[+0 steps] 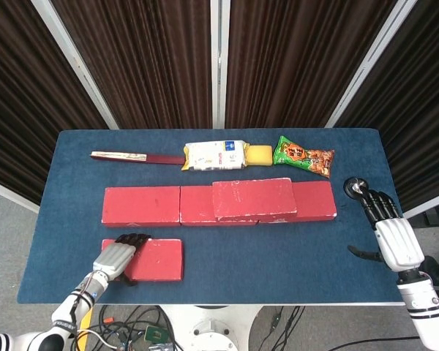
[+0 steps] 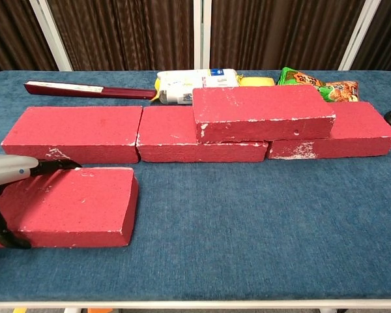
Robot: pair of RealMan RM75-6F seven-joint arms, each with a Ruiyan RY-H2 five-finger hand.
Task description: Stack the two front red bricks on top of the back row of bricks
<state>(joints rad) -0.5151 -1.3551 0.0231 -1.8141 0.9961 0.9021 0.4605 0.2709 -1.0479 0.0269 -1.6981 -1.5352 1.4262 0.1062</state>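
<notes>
While print on the green snack bag [image 1: 303, 157] stays unreadable, bricks [image 1: 218, 202] bear none.

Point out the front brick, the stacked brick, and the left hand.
front brick [image 2: 78, 202], chest view, middle of its top face
stacked brick [image 1: 254, 197], head view, middle of its top face
left hand [image 1: 115, 256], head view, back of the hand

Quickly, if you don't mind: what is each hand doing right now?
Left hand: closed around the left end of the front red brick.
Right hand: open, holding nothing, beside the table's right edge.
</notes>
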